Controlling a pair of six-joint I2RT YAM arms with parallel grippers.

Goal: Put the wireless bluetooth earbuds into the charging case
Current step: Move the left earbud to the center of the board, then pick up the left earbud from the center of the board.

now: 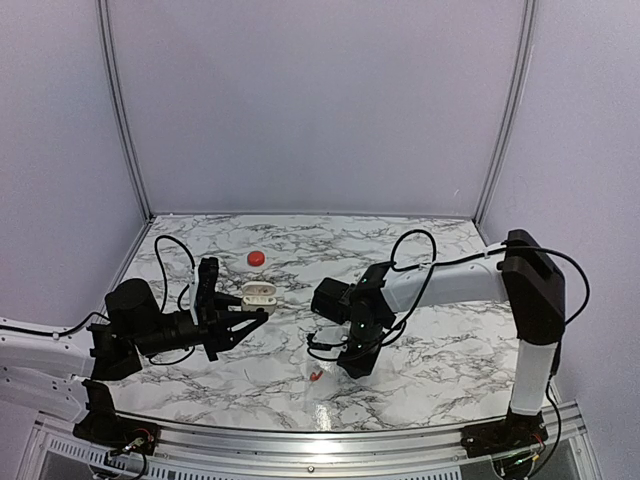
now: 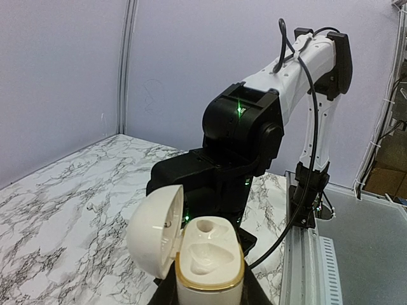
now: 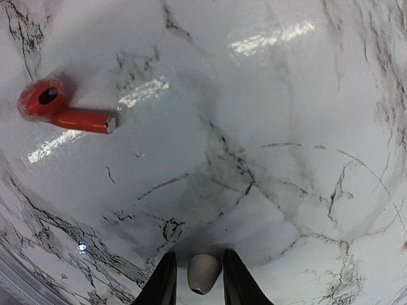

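A red earbud [image 1: 316,376] lies on the marble table; it also shows in the right wrist view [image 3: 60,111], up and left of my fingers. The second red earbud is out of view. The red round charging case [image 1: 256,258] sits on the table at the back, apart from both arms. My left gripper [image 1: 245,302] is shut on a white earbud case [image 2: 208,257], held up with its lid open and two empty sockets showing. My right gripper [image 3: 198,270] points down close to the table, with a small white piece with a dark spot [image 3: 203,273] between its fingers.
The right arm's black wrist [image 2: 238,136] fills the middle of the left wrist view, just behind the white case. Grey walls close the table at the back and sides. A metal rail [image 1: 300,440] runs along the near edge.
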